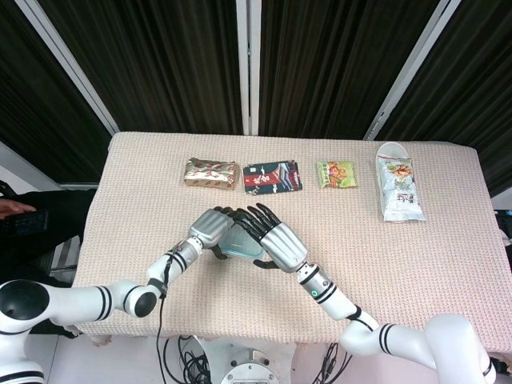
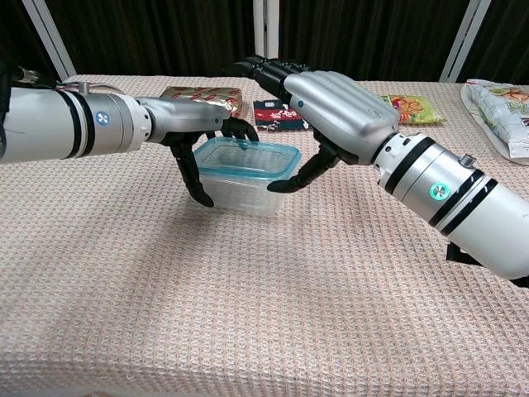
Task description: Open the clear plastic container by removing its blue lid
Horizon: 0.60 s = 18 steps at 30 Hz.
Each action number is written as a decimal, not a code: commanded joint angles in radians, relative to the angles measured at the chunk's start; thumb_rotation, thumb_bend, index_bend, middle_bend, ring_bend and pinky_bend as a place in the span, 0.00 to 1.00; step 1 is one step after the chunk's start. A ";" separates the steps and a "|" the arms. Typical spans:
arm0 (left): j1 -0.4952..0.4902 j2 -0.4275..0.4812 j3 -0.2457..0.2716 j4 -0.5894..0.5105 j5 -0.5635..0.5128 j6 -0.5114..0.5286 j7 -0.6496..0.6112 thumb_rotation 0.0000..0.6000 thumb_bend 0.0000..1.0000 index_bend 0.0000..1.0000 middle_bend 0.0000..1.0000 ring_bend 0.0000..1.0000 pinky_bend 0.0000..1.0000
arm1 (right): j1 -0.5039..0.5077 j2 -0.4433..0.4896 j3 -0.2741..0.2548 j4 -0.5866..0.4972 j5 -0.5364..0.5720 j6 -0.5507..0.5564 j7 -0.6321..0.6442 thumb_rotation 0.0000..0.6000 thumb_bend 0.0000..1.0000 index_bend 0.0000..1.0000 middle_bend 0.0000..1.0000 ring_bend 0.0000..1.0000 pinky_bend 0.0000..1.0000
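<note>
The clear plastic container (image 2: 240,188) stands on the woven tablecloth at centre, its blue lid (image 2: 248,157) sitting flat on top. My left hand (image 2: 194,124) grips the container from its left end, thumb down the near-left wall and fingers curled over the far rim. My right hand (image 2: 339,103) hovers above the right end with its fingers stretched out high past the lid; only its thumb tip touches the lid's right corner. In the head view both hands, left hand (image 1: 210,228) and right hand (image 1: 278,242), cover most of the container (image 1: 240,246).
Along the far side of the table lie a gold snack pack (image 1: 211,173), a dark pack (image 1: 273,177), a green pack (image 1: 336,174) and a white bag (image 1: 398,190) on a tray. The table's near edge (image 1: 240,334) lies at the bottom of the chest view.
</note>
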 commanded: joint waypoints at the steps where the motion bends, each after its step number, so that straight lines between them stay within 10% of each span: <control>1: 0.003 -0.002 -0.002 0.001 0.004 0.002 -0.001 1.00 0.00 0.21 0.25 0.12 0.19 | 0.000 0.009 0.001 -0.012 0.000 0.002 0.000 1.00 0.00 0.00 0.00 0.00 0.00; 18: 0.038 0.025 -0.038 -0.015 0.063 -0.038 -0.109 1.00 0.00 0.15 0.22 0.12 0.19 | 0.013 -0.022 -0.008 0.052 -0.024 0.021 0.025 1.00 0.33 0.29 0.21 0.00 0.00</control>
